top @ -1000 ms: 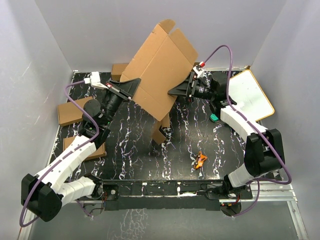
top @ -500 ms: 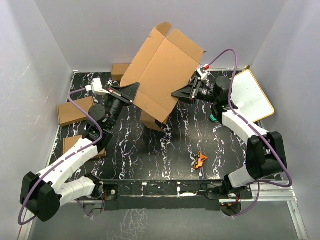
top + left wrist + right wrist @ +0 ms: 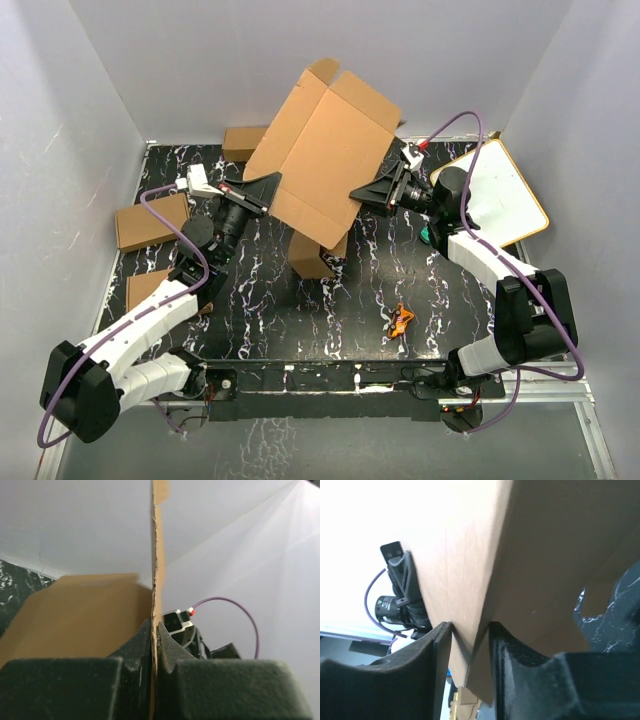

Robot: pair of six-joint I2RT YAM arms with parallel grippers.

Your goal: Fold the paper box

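Note:
The paper box [image 3: 320, 150] is a large brown die-cut cardboard sheet held up in the air between both arms, tilted, with a flap hanging down to the table. My left gripper [image 3: 268, 190] is shut on its left edge; in the left wrist view the cardboard edge [image 3: 156, 580] runs straight up from between the jaws. My right gripper [image 3: 362, 192] is partly open around its right side; in the right wrist view a folded cardboard corner [image 3: 485, 600] sits between the jaws.
Small ready-made cardboard boxes lie at the left [image 3: 150, 222], lower left [image 3: 145, 285] and back [image 3: 243, 140]. A white board with tan rim [image 3: 505, 195] is at the right, a green object [image 3: 428, 236] beside it. An orange object [image 3: 402, 319] lies near the front.
The left arm has lowered the sheet slightly; it has turned, and the hanging flap now rests nearer the table's middle.

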